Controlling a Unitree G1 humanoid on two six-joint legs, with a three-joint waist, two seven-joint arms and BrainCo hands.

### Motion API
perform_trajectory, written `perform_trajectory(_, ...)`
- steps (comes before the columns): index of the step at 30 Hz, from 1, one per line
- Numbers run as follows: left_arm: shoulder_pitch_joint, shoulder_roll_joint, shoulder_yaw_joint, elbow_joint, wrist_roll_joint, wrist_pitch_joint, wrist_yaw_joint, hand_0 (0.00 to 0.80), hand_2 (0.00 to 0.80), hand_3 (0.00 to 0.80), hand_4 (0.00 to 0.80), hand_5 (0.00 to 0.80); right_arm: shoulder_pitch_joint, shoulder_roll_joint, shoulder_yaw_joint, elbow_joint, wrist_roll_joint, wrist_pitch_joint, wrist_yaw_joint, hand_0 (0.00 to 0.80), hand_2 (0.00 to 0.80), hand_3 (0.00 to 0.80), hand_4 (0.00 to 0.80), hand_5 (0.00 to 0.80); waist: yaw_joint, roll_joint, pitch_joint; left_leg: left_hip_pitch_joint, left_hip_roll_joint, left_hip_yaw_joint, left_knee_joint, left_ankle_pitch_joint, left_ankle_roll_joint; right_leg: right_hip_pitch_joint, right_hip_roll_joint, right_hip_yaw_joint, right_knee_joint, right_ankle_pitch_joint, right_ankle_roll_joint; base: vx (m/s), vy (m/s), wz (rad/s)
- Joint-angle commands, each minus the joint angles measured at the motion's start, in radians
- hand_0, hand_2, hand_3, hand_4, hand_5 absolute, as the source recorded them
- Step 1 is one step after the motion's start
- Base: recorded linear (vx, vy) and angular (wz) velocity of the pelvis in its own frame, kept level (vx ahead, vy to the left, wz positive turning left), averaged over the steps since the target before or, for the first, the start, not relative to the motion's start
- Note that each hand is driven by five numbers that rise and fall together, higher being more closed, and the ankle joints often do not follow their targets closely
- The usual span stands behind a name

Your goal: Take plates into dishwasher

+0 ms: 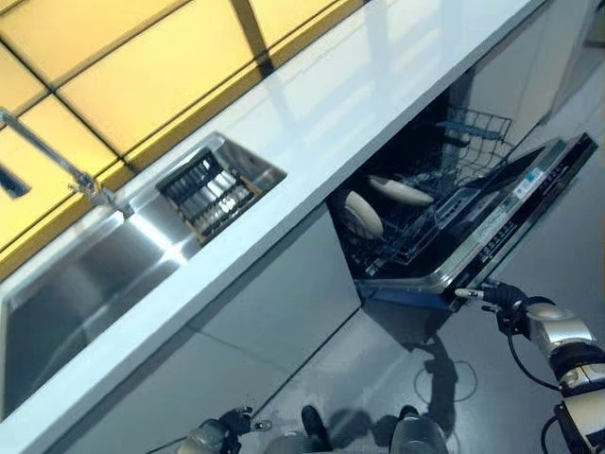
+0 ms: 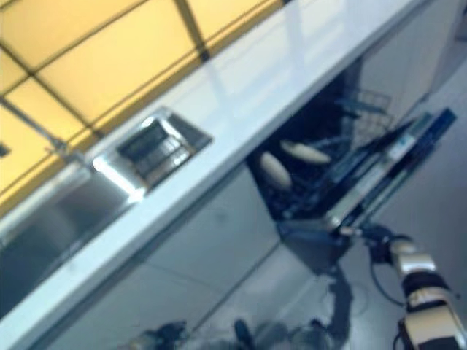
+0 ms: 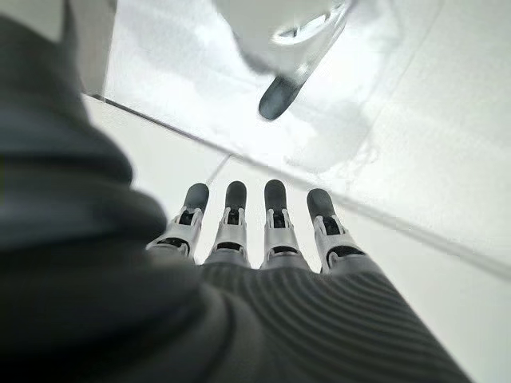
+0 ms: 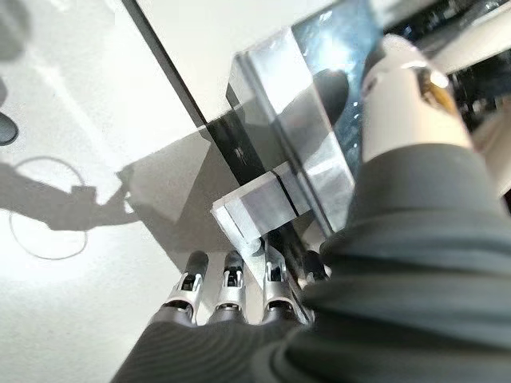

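The dishwasher stands open under the counter, its door (image 1: 515, 213) hanging partly lowered. Two white plates (image 1: 363, 214) (image 1: 401, 191) stand on edge in the lower rack (image 1: 416, 236). My right hand (image 1: 496, 298) is at the door's outer edge, near a corner. In the right wrist view its fingers (image 4: 227, 279) lie straight under the door's metal corner (image 4: 271, 191), with the thumb up against the door's face. It holds no plate. My left hand (image 1: 213, 435) hangs low by the cabinet fronts, fingers (image 3: 275, 215) straight and holding nothing.
A white countertop (image 1: 359, 95) runs across, with a steel sink (image 1: 76, 284), a faucet (image 1: 47, 151) and a dark drainer basket (image 1: 210, 192) set in it. A wire upper rack (image 1: 473, 128) shows in the dishwasher. Grey cabinet fronts (image 1: 284, 303) stand left of the machine.
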Motion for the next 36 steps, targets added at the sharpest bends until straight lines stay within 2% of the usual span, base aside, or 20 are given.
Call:
perform_trajectory(1,-0.021,0.036,-0.011,-0.019,0.031,-0.021,0.008,0.000,0.000,0.000,0.000,0.000,-0.303,0.110,-0.014,-0.015,0.052,-0.152,0.076,0.000,0.000,0.000,0.000,0.000,0.090,-0.007,0.006,0.048,-0.040,-0.012,-0.004,0.039,-0.011,0.114,-0.060,0.104,-0.100,0.007,0.099,0.064,0.060,0.27)
perform_trajectory(7,0.000,0.035,-0.008,-0.016,0.044,-0.034,0.006,0.000,0.000,0.000,0.000,0.000,-0.307,0.124,-0.011,-0.046,0.060,-0.243,0.015,0.000,0.000,0.000,0.000,0.000,0.109,-0.009,0.006,0.047,-0.052,-0.030,-0.008,0.038,-0.007,0.126,-0.064,0.086,-0.100,0.010,0.103,0.048,0.055,0.14)
perform_trajectory(20,0.022,0.019,-0.018,-0.017,0.034,-0.048,0.023,0.000,0.000,0.000,0.000,0.000,-0.331,0.150,-0.010,-0.113,0.081,-0.306,-0.059,0.000,0.000,0.000,0.000,0.000,0.131,-0.008,0.027,0.032,-0.065,-0.049,-0.009,0.042,0.001,0.126,-0.074,0.069,-0.091,0.010,0.105,0.027,0.033,0.08)
perform_trajectory(28,0.029,0.022,-0.012,-0.011,0.039,-0.060,0.019,0.000,0.000,0.000,0.000,0.000,-0.363,0.144,0.011,-0.122,0.077,-0.351,-0.059,0.000,0.000,0.000,0.000,0.000,0.145,-0.010,0.034,0.031,-0.075,-0.069,-0.007,0.037,0.010,0.119,-0.082,0.068,-0.072,0.005,0.108,0.010,0.019,0.13)
perform_trajectory(36,0.036,0.020,-0.009,-0.008,0.034,-0.066,0.024,0.000,0.000,0.000,0.000,0.000,-0.354,0.155,0.026,-0.129,0.046,-0.364,-0.039,0.000,0.000,0.000,0.000,0.000,0.150,-0.021,0.036,0.043,-0.086,-0.079,-0.003,0.024,0.024,0.120,-0.096,0.072,-0.062,0.010,0.119,0.018,0.053,0.10)
